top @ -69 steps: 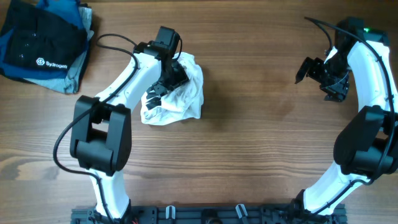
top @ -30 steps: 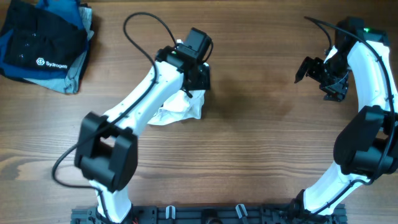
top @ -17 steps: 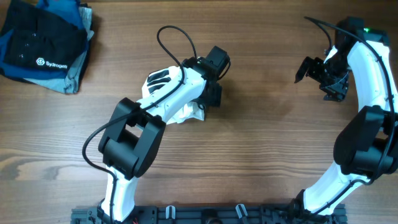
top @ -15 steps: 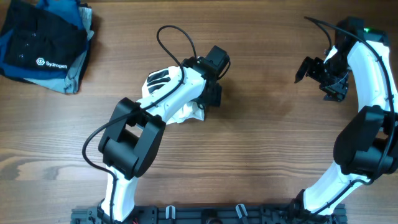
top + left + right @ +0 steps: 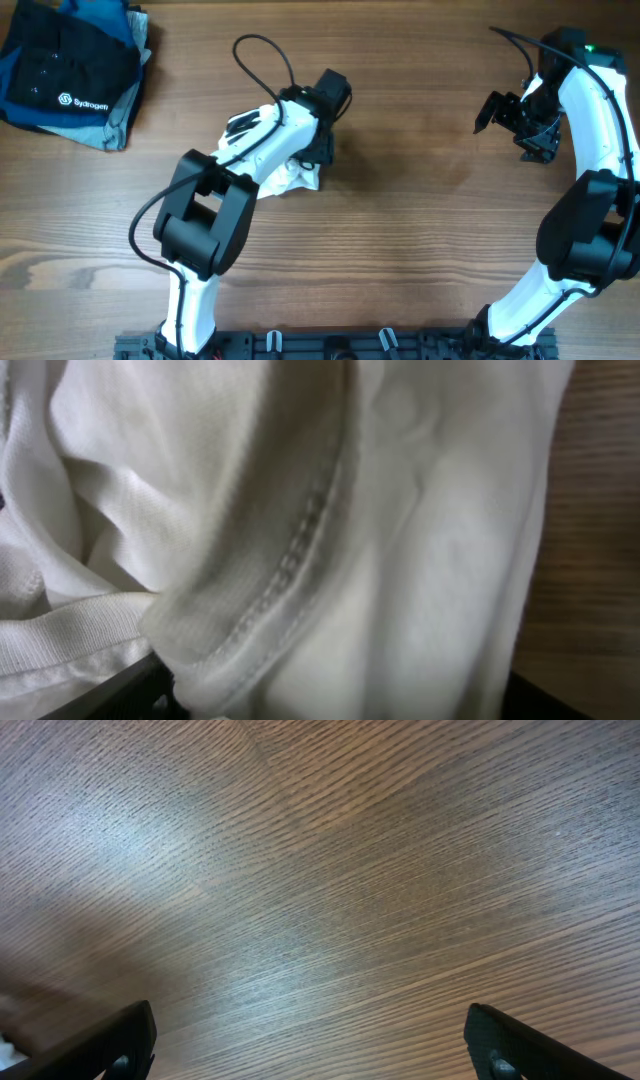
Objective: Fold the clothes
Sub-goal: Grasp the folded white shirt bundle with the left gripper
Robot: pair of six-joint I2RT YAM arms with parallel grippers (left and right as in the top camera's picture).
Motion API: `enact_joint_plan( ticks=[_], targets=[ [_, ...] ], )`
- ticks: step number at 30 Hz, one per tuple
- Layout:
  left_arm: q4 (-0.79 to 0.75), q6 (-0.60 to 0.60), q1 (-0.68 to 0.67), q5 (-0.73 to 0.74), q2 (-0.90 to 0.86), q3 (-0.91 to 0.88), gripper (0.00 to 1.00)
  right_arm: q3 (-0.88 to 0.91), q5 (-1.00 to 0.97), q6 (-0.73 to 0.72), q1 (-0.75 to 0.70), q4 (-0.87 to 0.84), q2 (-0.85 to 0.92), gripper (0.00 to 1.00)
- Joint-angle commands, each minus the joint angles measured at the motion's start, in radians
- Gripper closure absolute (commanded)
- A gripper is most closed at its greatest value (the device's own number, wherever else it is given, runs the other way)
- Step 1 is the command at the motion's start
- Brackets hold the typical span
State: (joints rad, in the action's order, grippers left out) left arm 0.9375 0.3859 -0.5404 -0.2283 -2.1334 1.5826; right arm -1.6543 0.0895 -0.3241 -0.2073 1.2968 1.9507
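Note:
The clothes (image 5: 297,179), a crumpled white garment, lie at the table's middle left, mostly hidden under my left arm. A small black-and-white striped part (image 5: 240,123) shows beside the forearm. My left gripper (image 5: 322,148) points down into the garment. In the left wrist view the white cloth (image 5: 330,530) with a stitched seam fills the frame. It bulges between the two dark fingertips (image 5: 110,695), which stand wide apart, so the left gripper (image 5: 320,700) is open. My right gripper (image 5: 510,128) hangs open at the far right over bare wood, with nothing between its jaws (image 5: 310,1055).
A dark blue-black folded stack (image 5: 70,75) with a white logo lies at the far left corner. The brown wooden table (image 5: 420,230) runs between the two arms. A black cable (image 5: 262,60) loops above the left wrist.
My left arm has swung right across the garment and then back a little to the left, covering most of the cloth. The right arm has not moved.

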Motion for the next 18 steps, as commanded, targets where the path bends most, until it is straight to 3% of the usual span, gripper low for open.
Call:
enact_joint_plan(
  ticks=[1, 9, 11, 12, 14, 17, 18],
  targets=[
    [0.001, -0.029, 0.021, -0.042, -0.039, 0.005, 0.18, -0.016, 0.016, 0.01, 0.008, -0.003, -0.013, 0.0],
    [0.026, -0.042, 0.003, -0.043, -0.134, 0.005, 0.17, -0.016, 0.016, 0.01, 0.008, -0.006, -0.013, 0.0],
    [0.047, -0.038, 0.003, -0.043, -0.164, 0.005, 0.33, -0.016, 0.016, 0.01, 0.008, -0.006, -0.013, 0.0],
    [0.06, -0.038, 0.003, -0.044, -0.182, 0.005, 0.48, -0.016, 0.016, 0.01, 0.008, -0.006, -0.013, 0.0],
    [0.072, -0.029, 0.003, -0.05, -0.202, 0.005, 0.69, -0.016, 0.016, 0.01, 0.008, -0.006, -0.013, 0.0],
    [0.077, -0.004, 0.003, -0.059, -0.21, 0.005, 0.63, -0.016, 0.016, 0.01, 0.008, -0.005, -0.013, 0.0],
    [0.077, -0.005, 0.004, -0.061, -0.21, 0.005, 0.66, -0.016, 0.016, 0.01, 0.008, -0.004, -0.013, 0.0]
  ],
)
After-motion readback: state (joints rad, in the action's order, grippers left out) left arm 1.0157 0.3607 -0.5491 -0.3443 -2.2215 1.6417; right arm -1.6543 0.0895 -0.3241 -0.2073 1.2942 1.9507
